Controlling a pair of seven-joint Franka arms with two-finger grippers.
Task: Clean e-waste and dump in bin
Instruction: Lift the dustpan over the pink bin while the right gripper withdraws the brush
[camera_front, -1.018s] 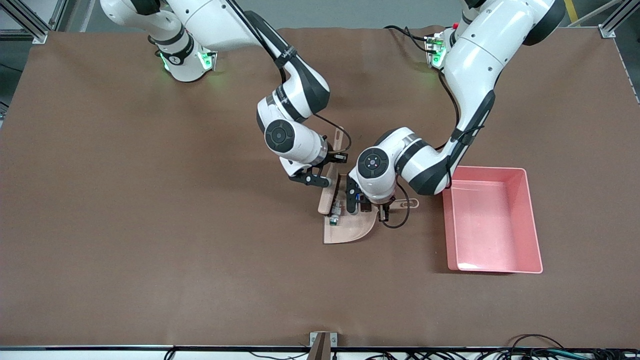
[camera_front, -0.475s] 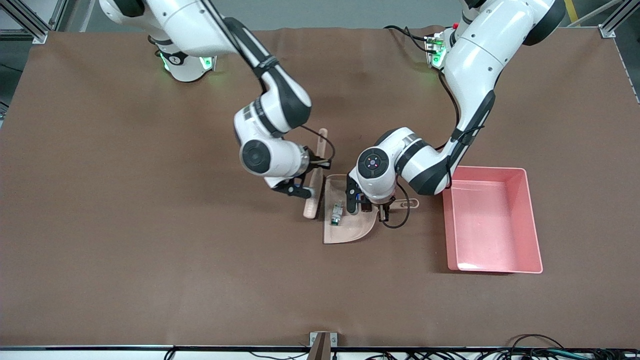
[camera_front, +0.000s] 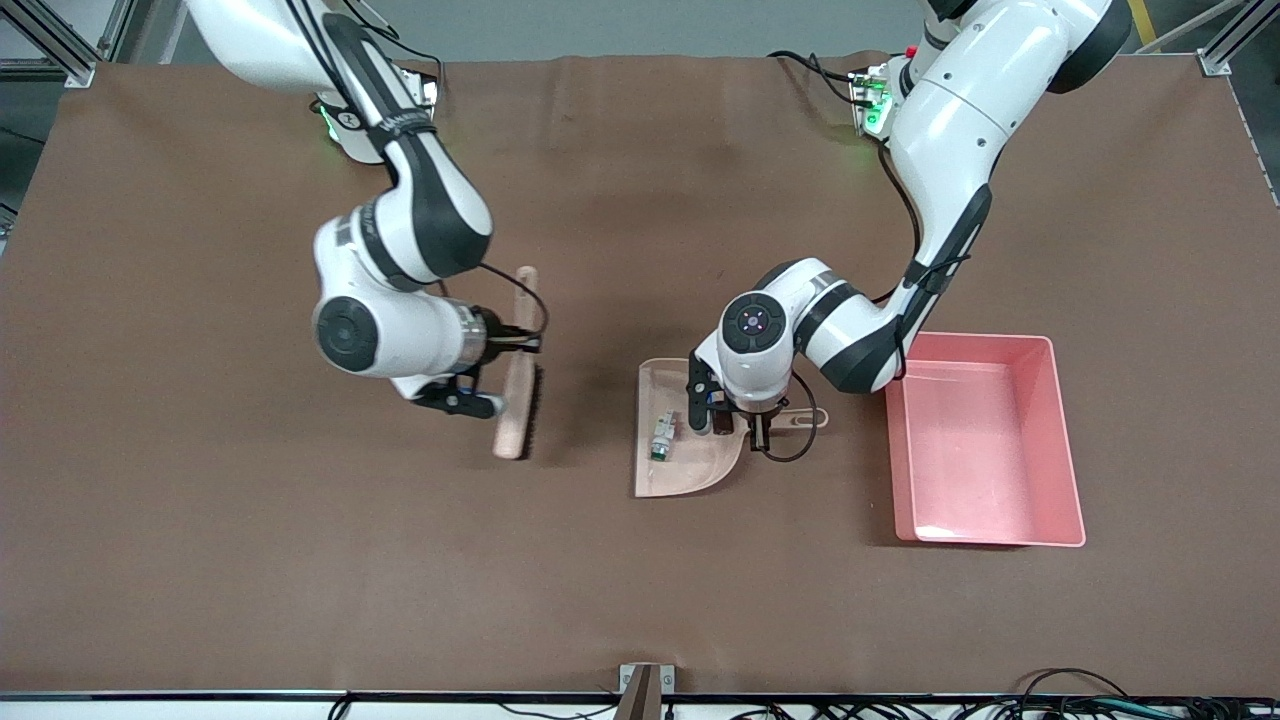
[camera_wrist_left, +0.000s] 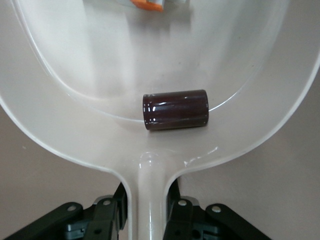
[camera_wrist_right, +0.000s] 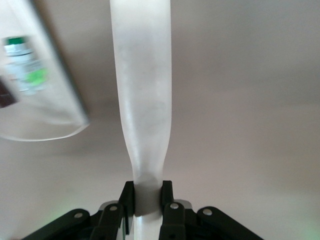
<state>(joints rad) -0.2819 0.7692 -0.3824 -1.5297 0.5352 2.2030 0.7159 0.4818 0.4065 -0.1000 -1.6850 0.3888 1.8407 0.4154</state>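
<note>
The brown worktop carries everything here. On it, toward the left arm's end, sits the pink bin, a low-walled tub with nothing visible inside it. Near the middle of the worktop is the beige dustpan, its open mouth facing the right arm's end and its handle pointing toward the bin. Well apart from the dustpan, toward the right arm's end, is the brush, a long pale stick with dark bristles along one edge.

The left end effector is over the dustpan's handle, and the left wrist view shows its fingers clamped on the handle's neck. The right end effector is clamped on the brush about midway along it; the right wrist view shows its fingers pinching the pale handle.

Both pieces of e-waste lie in the dustpan. The white block, with green and orange marks, is near the open mouth of the pan. The dark cylinder lies on its side against the curved back wall of the pan, just in front of the handle.
</note>
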